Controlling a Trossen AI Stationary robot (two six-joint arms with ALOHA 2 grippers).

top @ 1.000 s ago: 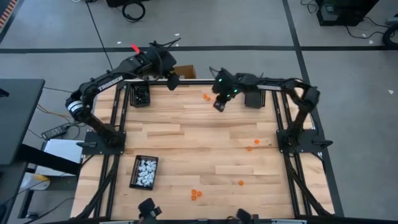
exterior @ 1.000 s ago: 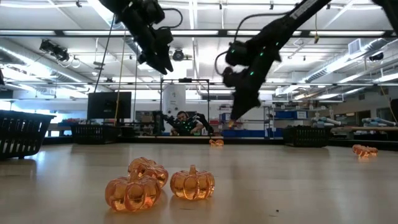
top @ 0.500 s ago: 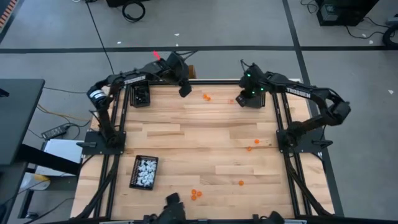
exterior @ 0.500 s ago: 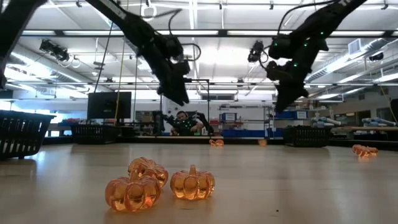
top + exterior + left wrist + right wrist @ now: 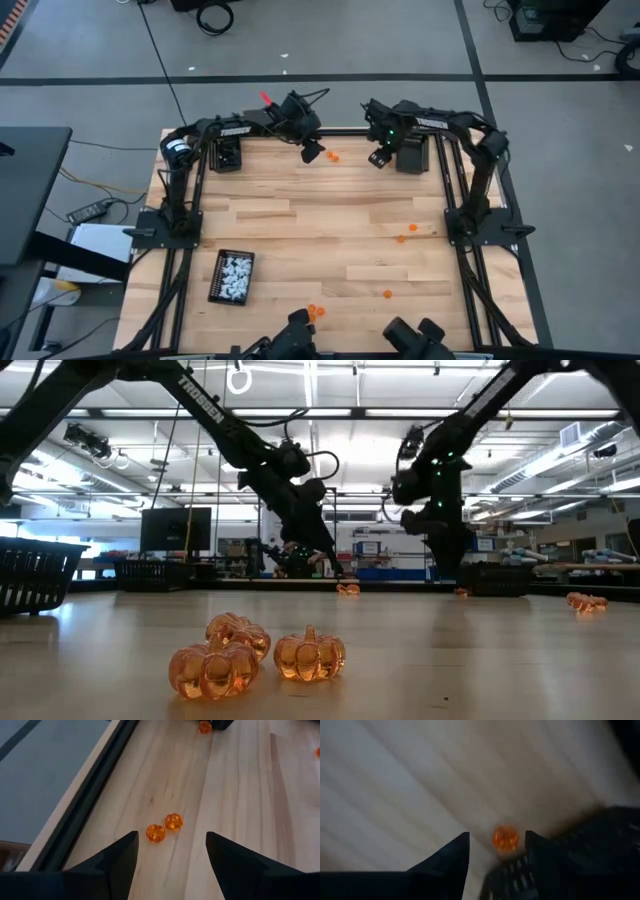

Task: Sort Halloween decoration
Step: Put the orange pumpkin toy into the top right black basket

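We see both grippers at the far edge of the wooden table [image 5: 330,230]; the left gripper [image 5: 312,153] hangs over the far middle of the boards with its fingers [image 5: 112,865] spread well apart and nothing between them, and in its wrist view two orange pumpkins [image 5: 165,827] lie side by side on the wood just beyond the fingertips, close to the table's dark rail; the right gripper [image 5: 378,158] sits to the right of it, beside a black tray [image 5: 410,158] at the far right corner, and its fingers [image 5: 447,862] stand apart with one small orange pumpkin [image 5: 505,838] lying between the tips, though we cannot tell whether it touches either finger or rests on the wood (this view is blurred); the rest of the Halloween decoration is scattered over the table: three translucent orange pumpkins [image 5: 255,655] bunch together at the near edge, close to the low camera, two more orange pieces [image 5: 407,233] lie toward the right side, and another [image 5: 388,294] lies nearer; a black tray [image 5: 231,276] at the near left holds a heap of white trinkets [image 5: 235,270], and a third black tray [image 5: 227,154] sits at the far left corner; its contents are too dark for us to make out.
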